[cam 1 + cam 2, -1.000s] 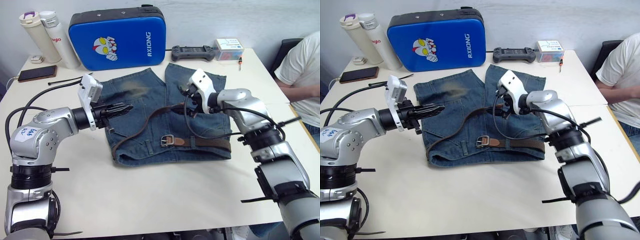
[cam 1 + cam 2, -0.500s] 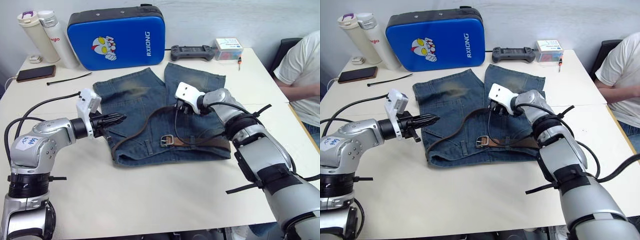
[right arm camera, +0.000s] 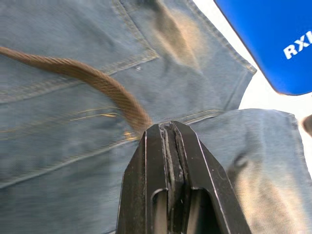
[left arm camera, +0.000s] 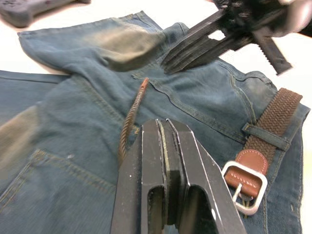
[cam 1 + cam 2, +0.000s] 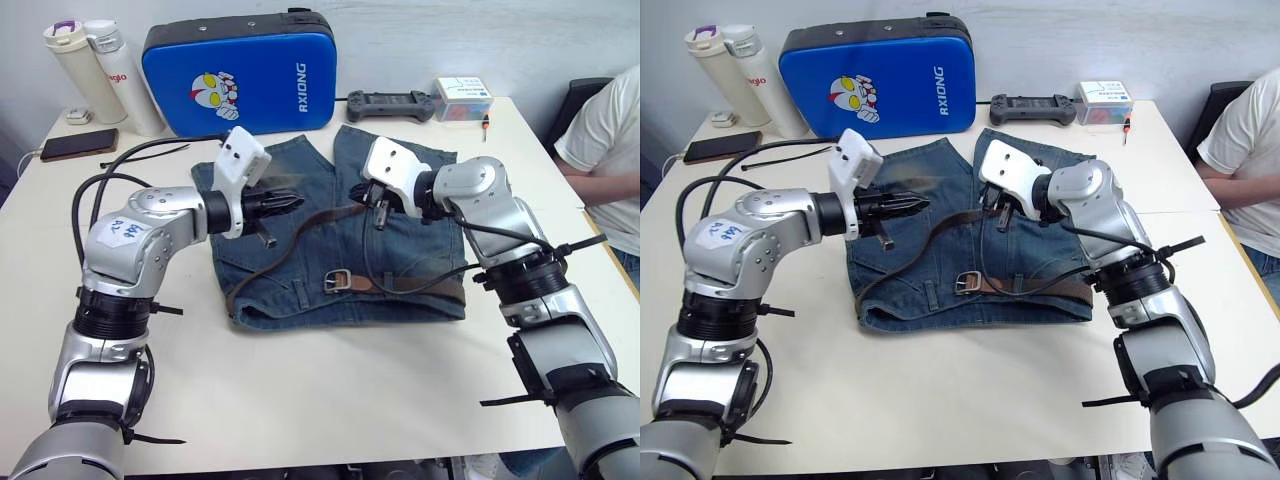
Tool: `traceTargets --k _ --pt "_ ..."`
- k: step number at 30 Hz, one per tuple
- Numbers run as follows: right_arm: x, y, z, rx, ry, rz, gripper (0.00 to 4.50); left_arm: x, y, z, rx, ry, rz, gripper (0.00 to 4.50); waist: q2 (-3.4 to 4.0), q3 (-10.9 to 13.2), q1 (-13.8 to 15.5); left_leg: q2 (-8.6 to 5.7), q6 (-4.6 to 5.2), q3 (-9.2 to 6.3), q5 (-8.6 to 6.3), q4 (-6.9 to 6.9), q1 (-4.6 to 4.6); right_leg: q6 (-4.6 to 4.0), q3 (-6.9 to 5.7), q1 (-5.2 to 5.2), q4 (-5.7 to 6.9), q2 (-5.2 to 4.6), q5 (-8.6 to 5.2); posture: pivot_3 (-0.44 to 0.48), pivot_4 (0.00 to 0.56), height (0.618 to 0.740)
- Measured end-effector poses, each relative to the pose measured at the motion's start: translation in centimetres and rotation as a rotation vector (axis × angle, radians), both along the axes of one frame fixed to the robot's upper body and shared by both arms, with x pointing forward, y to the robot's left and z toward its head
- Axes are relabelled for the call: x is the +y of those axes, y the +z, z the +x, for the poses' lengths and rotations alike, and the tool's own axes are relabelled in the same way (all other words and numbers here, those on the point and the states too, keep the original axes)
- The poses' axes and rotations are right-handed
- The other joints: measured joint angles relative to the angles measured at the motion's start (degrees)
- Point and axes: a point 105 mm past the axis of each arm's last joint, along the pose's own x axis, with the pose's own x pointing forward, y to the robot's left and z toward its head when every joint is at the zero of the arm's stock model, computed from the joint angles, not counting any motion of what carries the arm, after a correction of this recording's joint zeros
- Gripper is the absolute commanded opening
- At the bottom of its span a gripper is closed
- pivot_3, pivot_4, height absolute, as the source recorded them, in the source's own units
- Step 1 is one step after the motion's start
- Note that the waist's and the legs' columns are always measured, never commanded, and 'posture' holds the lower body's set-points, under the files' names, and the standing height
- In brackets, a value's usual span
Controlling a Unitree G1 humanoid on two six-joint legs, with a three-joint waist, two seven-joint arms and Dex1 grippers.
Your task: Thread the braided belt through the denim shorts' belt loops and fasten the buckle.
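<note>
The braided belt (image 5: 300,232) lies across the denim shorts (image 5: 400,250), its free end between both pincers. The left gripper (image 5: 292,201) and right gripper (image 5: 357,190) are each closed tight, holding nothing, just above it.

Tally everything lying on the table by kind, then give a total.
Tall flasks: 2
Blue padded case: 1
Blue denim shorts: 1
Brown braided belt: 1
Dark phone: 1
Black handheld controller: 1
Small white boxes: 2
Thin black cable tie: 1
Orange screwdriver: 1
Total: 11
</note>
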Motion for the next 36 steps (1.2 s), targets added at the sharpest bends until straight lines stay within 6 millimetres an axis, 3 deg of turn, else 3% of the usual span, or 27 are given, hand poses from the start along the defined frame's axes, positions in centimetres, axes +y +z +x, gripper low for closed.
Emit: traceTargets --k 7,8,12,16,17,20,23,30,36 --pt "-1.5 -1.8 1.2 0.042 -0.057 -0.013 0.05 1.3 -0.2 0.7 0.018 0.053 0.001 0.0 0.0 0.0 0.1 -0.02 0.01 0.0 0.0 0.03 0.0 0.0 0.0 0.01 -0.02 -0.02 0.0 0.0 0.15 0.74" --pt "-1.7 -2.2 1.9 0.05 -0.072 -0.016 0.69 1.5 0.0 0.7 0.017 0.062 -0.004 0.0 0.0 0.0 0.0 -0.01 0.01 0.0 0.0 0.04 0.0 0.0 0.0 0.01 -0.01 -0.01 0.0 0.0 0.15 0.74" --pt "-1.9 -2.2 4.5 0.069 -0.111 -0.016 2.44 1.8 -0.3 0.4 0.031 0.091 -0.017 0.0 0.03 0.0 -0.5 -0.01 -0.01 0.04 0.01 0.01 0.01 0.0 0.02 0.0 0.02 0.0 0.0 0.0 0.15 0.74" --pt "-1.5 -2.2 5.6 0.066 -0.106 -0.04 4.43 2.0 -1.3 -0.3 0.063 0.108 -0.018 0.0 0.03 0.0 -0.8 0.01 -0.01 0.01 0.02 -0.01 0.01 0.0 -0.01 0.0 0.01 0.0 0.0 0.0 0.15 0.74" --pt "-1.4 -2.5 5.8 0.069 -0.106 -0.051 4.47 2.0 -1.4 -0.5 0.068 0.111 -0.019 0.0 0.03 0.0 -0.8 0.01 -0.01 0.01 0.02 -0.01 0.01 0.0 0.0 0.0 0.0 -0.01 0.0 0.0 0.15 0.74" --pt "-1.0 -4.4 5.8 0.119 -0.102 -0.074 4.47 2.6 -1.8 -1.0 0.082 0.136 -0.023 0.0 0.03 0.0 -1.2 0.0 -0.02 0.02 0.02 0.02 0.01 0.0 -0.01 0.02 0.01 -0.01 0.0 0.0 0.15 0.74" --pt "-0.5 -5.9 5.7 0.164 -0.108 -0.088 3.61 3.0 -2.3 -1.5 0.096 0.151 -0.013 0.0 0.03 0.0 -1.4 0.01 -0.03 0.01 0.02 0.02 0.01 0.0 -0.01 0.01 0.05 -0.01 0.0 0.0 0.15 0.74" --pt "-0.4 -6.6 5.8 0.162 -0.124 -0.092 0.18 3.5 -1.9 -1.7 0.084 0.18 -0.019 0.0 0.04 0.0 -1.4 0.0 -0.05 0.0 0.03 0.03 0.02 0.0 -0.02 0.01 0.08 -0.01 0.0 0.0 0.15 0.74" --pt "-0.5 -6.0 5.9 0.12 -0.106 -0.1 0.05 3.4 -1.8 -1.7 0.086 0.181 -0.03 0.0 0.04 0.0 -1.4 0.0 -0.05 0.0 0.04 0.03 0.04 0.0 -0.02 0.01 0.12 -0.01 0.0 0.0 0.15 0.74"
